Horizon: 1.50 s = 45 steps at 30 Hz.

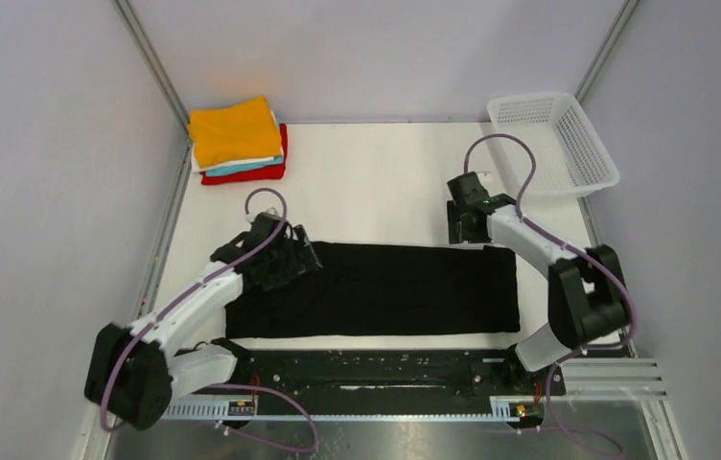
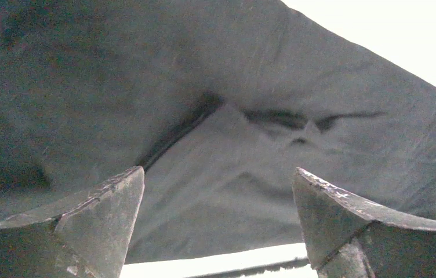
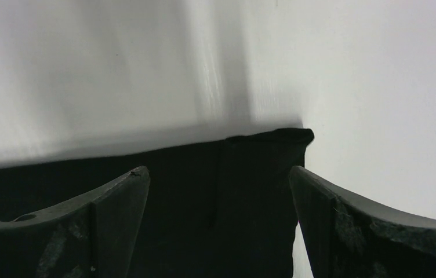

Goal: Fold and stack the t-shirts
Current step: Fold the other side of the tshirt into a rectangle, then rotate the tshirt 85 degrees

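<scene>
The black t-shirt (image 1: 385, 289) lies flat as a long folded rectangle across the near middle of the white table. My left gripper (image 1: 294, 257) hovers over its far left corner, open, with cloth (image 2: 215, 145) filling the space under its fingers. My right gripper (image 1: 460, 230) is at the shirt's far right edge, open, its fingers straddling the shirt's corner (image 3: 262, 174). Neither holds anything. A stack of folded shirts sits at the far left: orange (image 1: 234, 130) on top, then white, teal and red (image 1: 251, 174).
A white plastic mesh basket (image 1: 550, 142) stands at the far right corner. Grey walls (image 1: 50, 192) close in the table on both sides. The arm bases and a metal rail (image 1: 366, 383) run along the near edge.
</scene>
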Motion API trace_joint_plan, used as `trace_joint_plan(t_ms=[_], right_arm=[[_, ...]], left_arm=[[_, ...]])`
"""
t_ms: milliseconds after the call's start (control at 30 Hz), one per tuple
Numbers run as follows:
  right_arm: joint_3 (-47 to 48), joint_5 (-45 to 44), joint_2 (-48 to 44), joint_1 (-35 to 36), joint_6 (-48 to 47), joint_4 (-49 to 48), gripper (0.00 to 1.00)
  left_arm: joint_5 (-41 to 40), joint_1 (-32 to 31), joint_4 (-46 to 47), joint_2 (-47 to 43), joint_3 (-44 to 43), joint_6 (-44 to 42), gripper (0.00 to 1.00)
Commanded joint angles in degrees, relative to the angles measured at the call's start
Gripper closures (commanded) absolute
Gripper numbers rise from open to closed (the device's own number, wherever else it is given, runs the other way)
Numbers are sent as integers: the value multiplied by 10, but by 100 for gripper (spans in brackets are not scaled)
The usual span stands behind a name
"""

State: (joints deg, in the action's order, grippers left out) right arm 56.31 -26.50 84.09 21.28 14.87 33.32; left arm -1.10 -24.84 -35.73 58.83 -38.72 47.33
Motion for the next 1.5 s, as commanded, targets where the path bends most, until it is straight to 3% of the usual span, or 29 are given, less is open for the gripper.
trace_joint_plan(t_ms=[0,200,367,467,733,833,900,1033,1100,1200,1333,1467], right_arm=[[66,-67,105,2,15,84,0],[75,-159,177,-2,28,124,1],[72,-193,185,-32,43,152,0],[64,-234,161,-64,91,194,1],[5,-205,-16,-120,162,202,0],[-15,-164,-65,-127,142,171,1],[-30,-80,-98,-128,105,122,1],[-106,321,-136,-123,57,-84,0],[-122,437,-117,-84,62,-161,0],[-79,388,-55,-7,35,-145,1],[-52,364,31,6,54,-120,0],[-84,378,77,40,94,-126,0]], left_arm=[[39,12,182,109,-11,-24,1],[98,69,247,244,17,-19,1],[93,99,245,249,38,-23,1],[62,111,222,228,39,-32,1],[30,132,189,239,-1,-26,1],[54,132,188,259,-26,-15,1],[68,132,203,274,-39,-11,1],[81,122,214,337,-104,-2,1],[87,105,219,377,-151,3,1],[82,70,217,453,-256,4,1],[89,46,195,551,-399,6,1],[140,41,192,662,-551,18,1]])
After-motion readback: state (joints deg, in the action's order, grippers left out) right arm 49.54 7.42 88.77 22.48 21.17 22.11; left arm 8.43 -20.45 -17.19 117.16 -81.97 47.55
